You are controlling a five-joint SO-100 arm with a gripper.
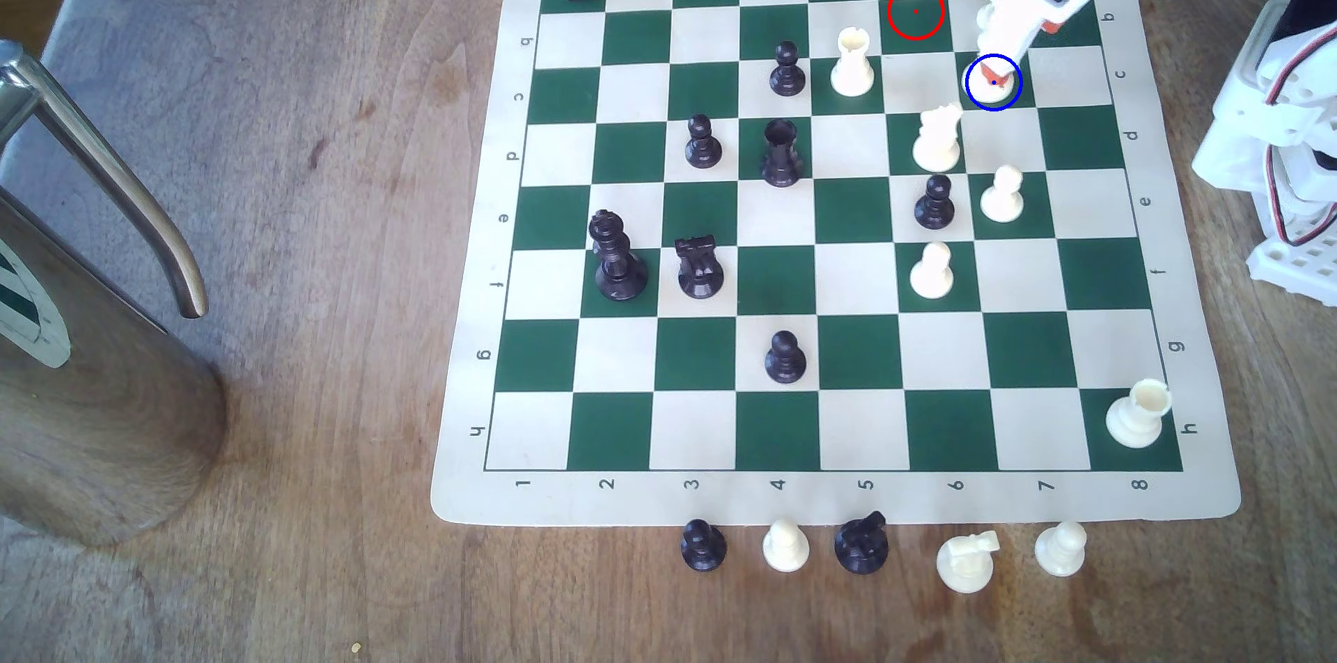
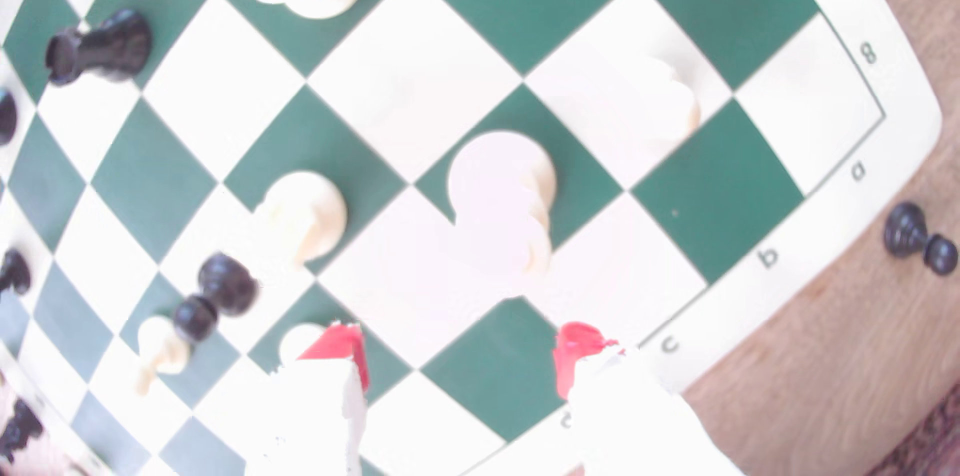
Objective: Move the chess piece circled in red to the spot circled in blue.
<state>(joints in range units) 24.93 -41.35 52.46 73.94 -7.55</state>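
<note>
A green-and-cream chessboard lies on a wooden table. The tall cream-white chess piece stands upright on a dark green square near the board's far right corner in the exterior view, in the row lettered c, two squares in from the right edge. That square is the spot marked by the blue ring, and the piece's round base sits inside the ring. The red ring marks a bare green square one row further back and one column nearer the exterior view's left.

The white arm reaches down over this corner. In the wrist view its gripper has red-tipped fingers spread wide apart, holding nothing. The piece stands clear ahead of the fingertips, in line with the gap between them, not touching either one. A white knight stands just beside the spot, nearer the board's middle.
</note>
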